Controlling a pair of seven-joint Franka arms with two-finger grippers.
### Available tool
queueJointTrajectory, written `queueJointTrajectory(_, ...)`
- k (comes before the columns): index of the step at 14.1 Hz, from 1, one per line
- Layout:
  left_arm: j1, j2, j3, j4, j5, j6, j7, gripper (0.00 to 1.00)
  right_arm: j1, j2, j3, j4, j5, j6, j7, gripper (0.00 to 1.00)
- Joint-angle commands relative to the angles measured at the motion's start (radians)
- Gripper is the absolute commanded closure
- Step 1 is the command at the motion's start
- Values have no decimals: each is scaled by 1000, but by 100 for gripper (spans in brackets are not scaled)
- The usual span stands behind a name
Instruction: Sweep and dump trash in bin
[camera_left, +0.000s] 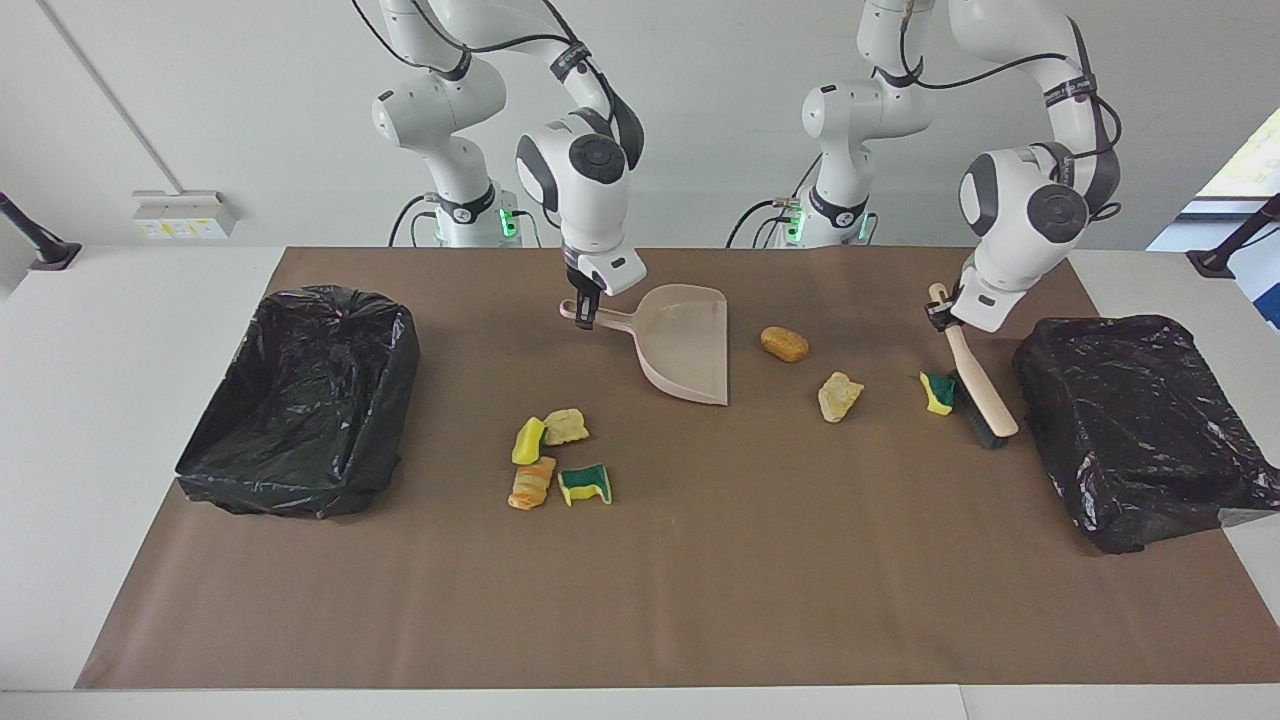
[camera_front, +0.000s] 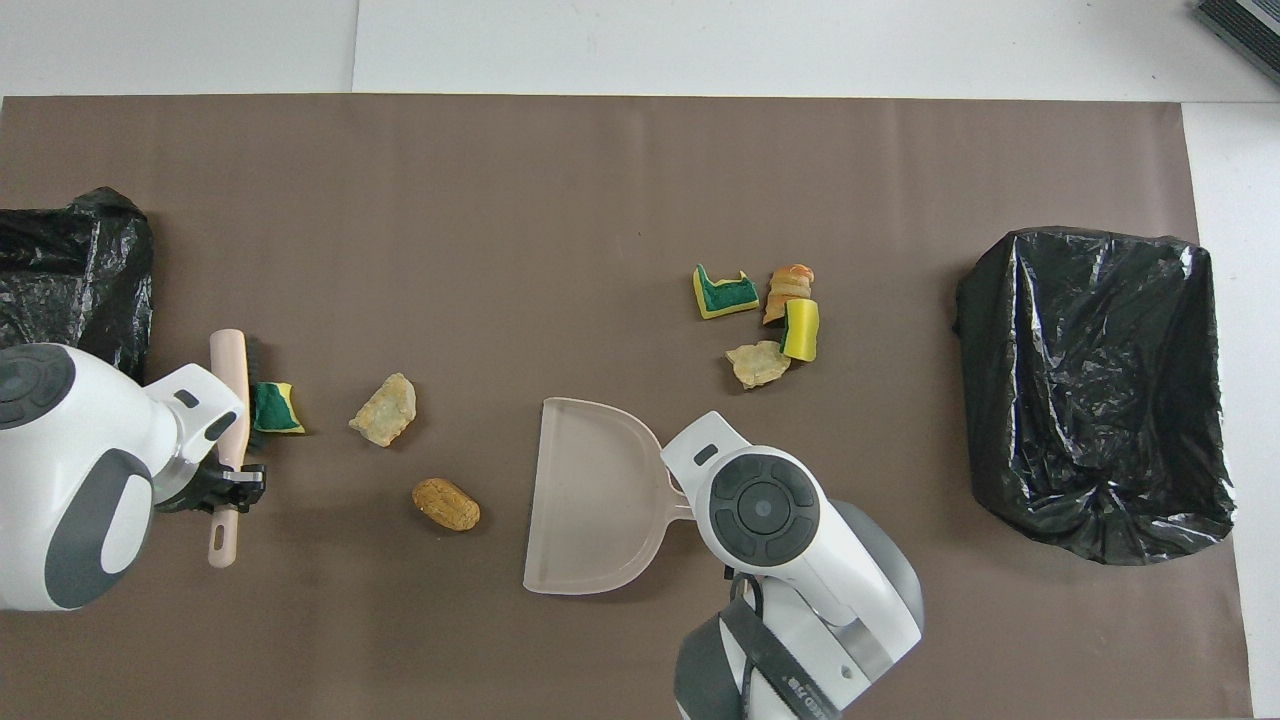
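From across the table, the left gripper (camera_left: 938, 316) is clamping the handle of the brush (camera_left: 975, 378), whose long axis is running away from the robots with the bristle end lowest. The bristles are touching a green-and-yellow scrap (camera_left: 936, 392) near the bin (camera_left: 1130, 420) at the left arm's end of the brown mat (camera_left: 700, 600). The right gripper (camera_left: 585, 312) is gripping the dustpan (camera_left: 690, 340) by its handle; the pan's open mouth is facing the left arm's end. Between brush and pan are lying a pale scrap (camera_left: 838, 396) and a tan scrap (camera_left: 785, 344). A cluster of four scraps (camera_left: 555, 458) is sitting nearer the mat's middle, toward the second bin (camera_left: 300, 400).

From above, the left gripper (camera_front: 228, 481) is closed on the brush (camera_front: 230, 400), and the green-and-yellow scrap (camera_front: 272, 407) is lying just beside the bristles on the dustpan (camera_front: 590, 500) side. The pale scrap (camera_front: 384, 410) and tan scrap (camera_front: 446, 504) are lined up toward the pan mouth, so the stroke likely needs to run across the mat toward the right arm's end. The cluster (camera_front: 765, 320) is lying farther from the robots than the pan.
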Motion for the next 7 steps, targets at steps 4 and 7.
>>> queueJointTrajectory(4,-271,-42,15,-28,-210,-8,-16,100,-3,2,0,-10,-27,18,24,100)
queueJointTrajectory(7,-404,-43,14,18,-260,-46,-132,100,-3,1,0,-10,-27,13,24,100)
